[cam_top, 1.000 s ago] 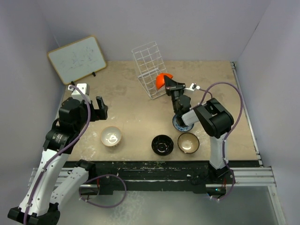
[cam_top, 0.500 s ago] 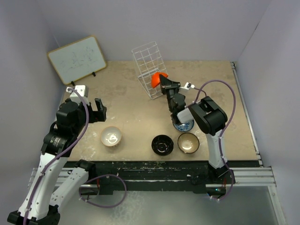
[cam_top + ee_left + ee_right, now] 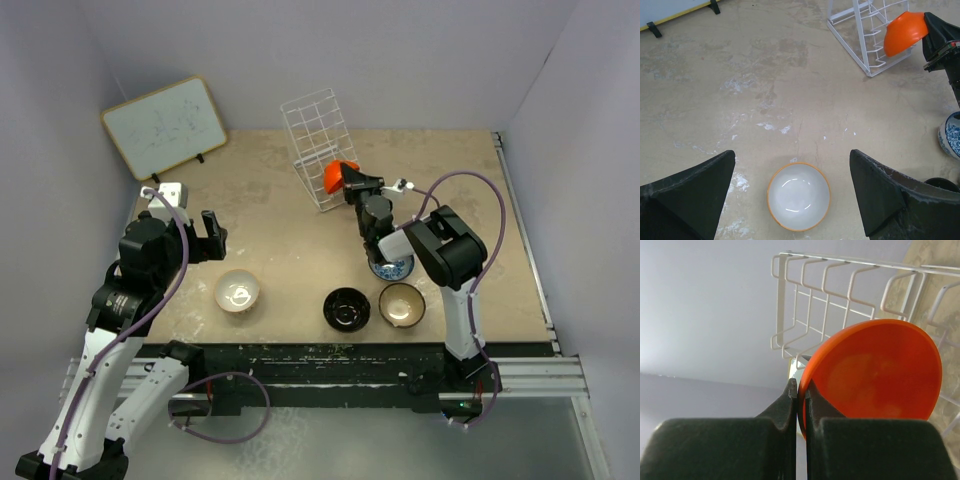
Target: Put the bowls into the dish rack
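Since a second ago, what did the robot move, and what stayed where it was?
The right gripper, shut on the rim of the orange-red bowl, carried it to the left, up against the wires of the dish rack. Nothing was let go. The left gripper stayed open near the cream-white bowl, barely shifting. The black bowl, brown bowl and blue-and-white bowl stayed on the table.

The orange bowl pinched in the right gripper is smooth and glossy. The gripper's fingers look like matt black plastic. Just beyond them, the rack is thin wire with a smooth white coating. The left gripper is also matt black, with pale, scuffed edges. Below it the cream bowl shines with glaze. The bowl sits on a matt, mottled beige table marked with chalky white scuffs.
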You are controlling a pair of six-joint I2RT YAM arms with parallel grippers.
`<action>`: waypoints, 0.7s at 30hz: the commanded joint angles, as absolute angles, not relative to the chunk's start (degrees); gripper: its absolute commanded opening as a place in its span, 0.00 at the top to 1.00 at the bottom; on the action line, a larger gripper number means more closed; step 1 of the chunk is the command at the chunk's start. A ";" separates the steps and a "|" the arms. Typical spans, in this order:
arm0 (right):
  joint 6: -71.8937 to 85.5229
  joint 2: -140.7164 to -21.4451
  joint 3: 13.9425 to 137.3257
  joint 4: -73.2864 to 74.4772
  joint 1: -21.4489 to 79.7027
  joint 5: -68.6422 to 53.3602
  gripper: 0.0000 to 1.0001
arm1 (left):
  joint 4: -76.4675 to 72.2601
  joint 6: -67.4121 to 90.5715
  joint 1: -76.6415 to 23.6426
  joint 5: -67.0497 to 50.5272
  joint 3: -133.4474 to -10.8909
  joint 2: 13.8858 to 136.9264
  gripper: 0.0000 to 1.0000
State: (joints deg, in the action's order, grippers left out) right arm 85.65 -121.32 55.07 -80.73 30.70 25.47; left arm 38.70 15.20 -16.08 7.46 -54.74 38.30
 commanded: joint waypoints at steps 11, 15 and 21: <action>90.98 -119.25 58.78 -72.59 30.64 25.65 1.00 | 37.41 13.41 -15.75 7.48 -55.26 37.87 0.01; 91.14 -118.67 58.39 -71.18 29.72 24.86 1.00 | 37.02 13.53 -15.69 7.17 -54.69 37.57 0.01; 90.46 -119.42 59.87 -70.25 25.25 21.32 1.00 | 37.27 13.33 -15.71 7.07 -54.93 37.06 0.01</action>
